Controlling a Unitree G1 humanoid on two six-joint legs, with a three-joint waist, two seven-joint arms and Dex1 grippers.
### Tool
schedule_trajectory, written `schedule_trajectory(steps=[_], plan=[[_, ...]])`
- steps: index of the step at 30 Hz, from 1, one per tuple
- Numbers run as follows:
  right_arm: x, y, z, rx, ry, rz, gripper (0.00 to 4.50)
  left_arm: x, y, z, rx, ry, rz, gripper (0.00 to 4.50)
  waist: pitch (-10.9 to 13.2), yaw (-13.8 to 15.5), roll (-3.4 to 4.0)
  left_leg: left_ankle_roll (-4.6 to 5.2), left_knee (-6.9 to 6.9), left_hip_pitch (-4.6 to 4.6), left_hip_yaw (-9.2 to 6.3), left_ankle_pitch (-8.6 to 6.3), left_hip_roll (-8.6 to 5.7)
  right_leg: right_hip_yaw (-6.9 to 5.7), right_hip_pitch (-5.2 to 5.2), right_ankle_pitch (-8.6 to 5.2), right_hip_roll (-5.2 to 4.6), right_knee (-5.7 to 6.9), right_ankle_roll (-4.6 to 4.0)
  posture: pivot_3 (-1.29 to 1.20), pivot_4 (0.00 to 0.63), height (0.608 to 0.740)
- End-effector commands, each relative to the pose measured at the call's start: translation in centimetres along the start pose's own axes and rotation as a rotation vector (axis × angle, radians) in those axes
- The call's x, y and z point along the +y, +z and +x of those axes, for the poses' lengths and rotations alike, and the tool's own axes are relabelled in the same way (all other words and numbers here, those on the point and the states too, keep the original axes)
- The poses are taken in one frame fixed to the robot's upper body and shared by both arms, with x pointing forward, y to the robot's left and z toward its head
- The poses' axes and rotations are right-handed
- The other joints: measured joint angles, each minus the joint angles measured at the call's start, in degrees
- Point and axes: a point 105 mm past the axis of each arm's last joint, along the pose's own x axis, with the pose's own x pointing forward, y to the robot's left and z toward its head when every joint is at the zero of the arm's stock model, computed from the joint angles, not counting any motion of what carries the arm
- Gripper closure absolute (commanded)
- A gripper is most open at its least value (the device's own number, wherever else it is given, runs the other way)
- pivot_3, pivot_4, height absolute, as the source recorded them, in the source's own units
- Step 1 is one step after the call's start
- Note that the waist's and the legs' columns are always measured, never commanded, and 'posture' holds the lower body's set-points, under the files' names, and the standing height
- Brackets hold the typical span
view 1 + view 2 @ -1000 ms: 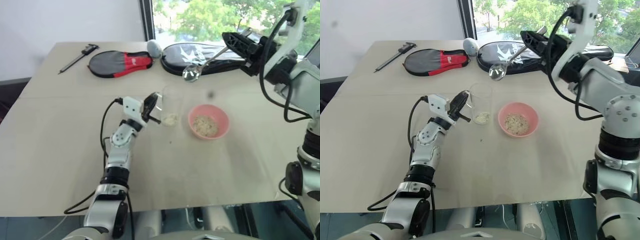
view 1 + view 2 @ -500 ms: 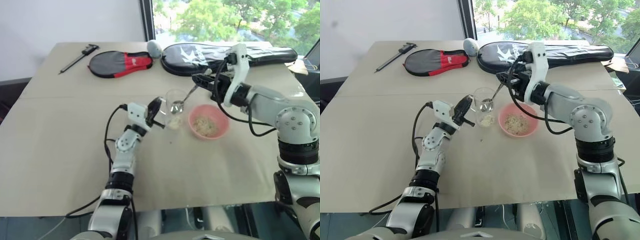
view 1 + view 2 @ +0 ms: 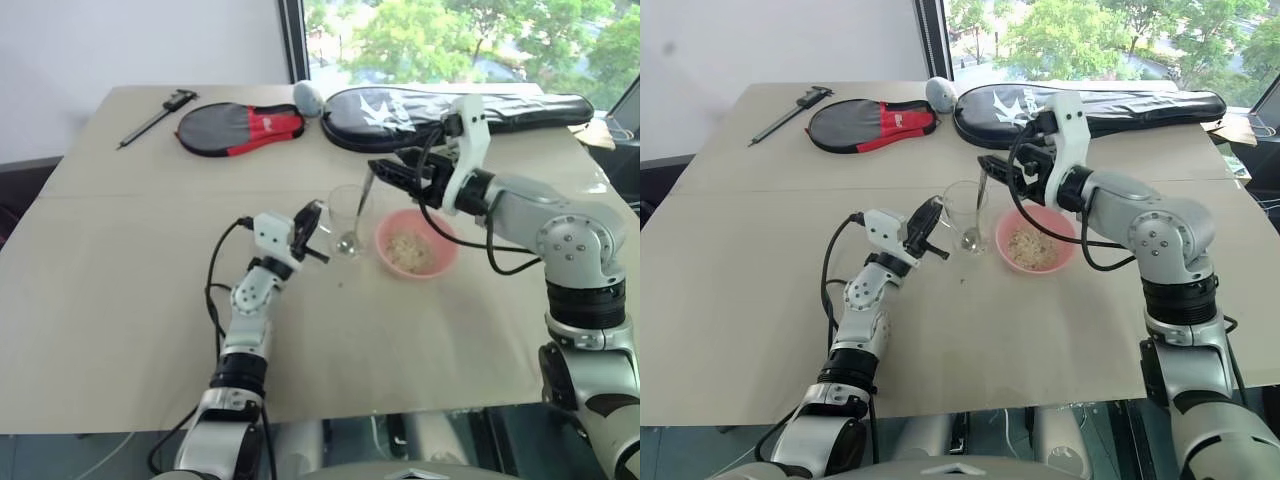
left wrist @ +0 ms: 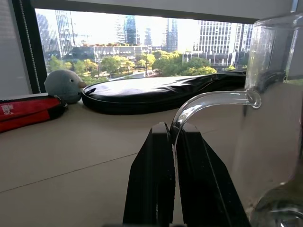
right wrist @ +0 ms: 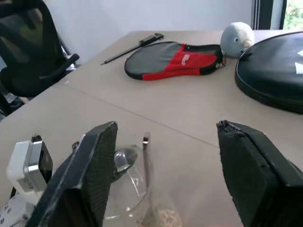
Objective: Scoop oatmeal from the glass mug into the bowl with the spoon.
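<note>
Oatmeal [image 3: 409,251] mostly fills the pink bowl [image 3: 441,236] beside our glass mug [image 3: 347,218], where our right gripper [image 5: 163,161] has just released the spoon [image 3: 357,214], while our left gripper [image 4: 174,156] pinches the mug's handle.

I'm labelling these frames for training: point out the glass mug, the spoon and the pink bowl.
glass mug [image 3: 348,212]: left eye view, on its clear side wall.
spoon [image 3: 364,196]: left eye view, on the handle rising from the mug.
pink bowl [image 3: 448,248]: left eye view, on its right rim.

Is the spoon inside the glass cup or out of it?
Inside. The spoon stands in the glass mug, handle poking above the rim, with the right gripper's fingers spread apart.
</note>
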Motion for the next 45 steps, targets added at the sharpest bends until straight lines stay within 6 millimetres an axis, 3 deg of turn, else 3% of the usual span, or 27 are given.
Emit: schedule_trajectory(steps=[1, 13, 16, 17, 19, 27, 34, 38, 41, 45], plan=[[-0.1, 2.5, -0.4, -0.095, -0.006, -0.031, 1.27, -0.2, 0.3, -0.2, -0.013, -0.013, 0.009, 4.50, 0.0, 0.0, 0.00, 0.00, 0.00, 0.00, 0.00, 0.00, 0.00, 0.00, 0.00, 0.00, 0.00, 0.00, 0.00, 0.00, 0.150, 0.740], [-0.3, 2.3, -0.3, -0.109, -0.003, -0.026, 1.27, 0.2, 0.4, -1.4, -0.005, 0.004, 0.008, 4.50, 0.0, -0.1, 0.03, 0.00, 0.00, 0.01, -0.01, 0.00, 0.01, 0.00, 0.00, 0.00, 0.00, 0.01, 0.00, 0.00, 0.150, 0.740], [-0.2, 2.1, -0.3, -0.110, 0.001, -0.022, 1.23, 0.3, 0.6, -1.7, -0.008, 0.007, 0.013, 3.47, 0.0, -0.2, 0.04, 0.00, 0.00, 0.02, 0.00, 0.00, 0.01, 0.00, 0.00, 0.00, 0.01, 0.02, 0.00, 0.00, 0.150, 0.740], [-0.2, 2.1, -0.2, -0.111, 0.002, -0.022, 1.23, 0.3, 0.6, -1.7, -0.009, 0.009, 0.014, 2.86, 0.0, -0.1, 0.04, 0.00, 0.00, 0.02, 0.00, 0.00, 0.01, 0.00, 0.00, 0.00, 0.01, 0.02, 0.00, 0.00, 0.150, 0.740], [-0.2, 2.0, -0.2, -0.109, 0.005, -0.021, 1.23, 0.4, 0.7, -1.8, -0.009, 0.011, 0.023, 2.14, 0.0, -0.1, 0.04, 0.00, 0.00, 0.02, -0.01, 0.00, 0.01, -0.01, 0.00, 0.00, 0.01, 0.02, 0.00, 0.00, 0.150, 0.740], [-0.3, 2.1, -0.9, -0.131, 0.015, -0.033, 1.23, 0.6, 1.6, -3.1, -0.013, 0.024, 0.052, 2.14, 0.0, -0.2, 0.05, 0.00, -0.01, 0.01, -0.01, 0.00, 0.01, 0.00, -0.01, 0.00, 0.01, 0.00, 0.00, 0.00, 0.150, 0.740], [-3.2, 3.5, -5.4, -0.238, -0.041, -0.113, 1.23, 0.5, 3.7, -7.5, 0.088, -0.064, 0.119, 2.14, 0.0, 0.0, 0.09, 0.00, -0.06, -0.05, 0.00, -0.01, 0.03, -0.01, -0.01, -0.01, -0.04, -0.15, 0.00, 0.00, 0.150, 0.740], [-5.8, 1.4, -8.5, -0.208, -0.109, -0.115, 1.23, 2.1, 4.7, -10.0, 0.168, -0.015, 0.068, 2.14, 0.0, 0.0, 0.08, 0.01, -0.06, -0.02, -0.03, -0.01, 0.04, -0.02, 0.03, -0.01, -0.04, -0.20, 0.00, 0.00, 0.150, 0.740], [-6.8, -2.3, -11.3, -0.153, -0.134, -0.123, 1.23, 2.4, 3.7, -12.3, 0.287, -0.009, 0.051, 2.14, 0.0, 0.0, 0.07, 0.01, -0.11, 0.07, -0.03, -0.01, 0.06, -0.01, 0.08, -0.02, 0.01, -0.19, -0.01, 0.00, 0.150, 0.740], [-6.6, -8.2, -14.7, 0.006, -0.117, -0.183, 1.23, 1.0, 2.2, -14.4, 0.401, -0.029, 0.036, 2.14, 0.0, 0.1, 0.15, 0.01, -0.18, 0.06, 0.02, -0.02, 0.03, 0.12, 0.03, -0.03, 0.02, -0.29, 0.01, 0.00, 0.150, 0.740]])
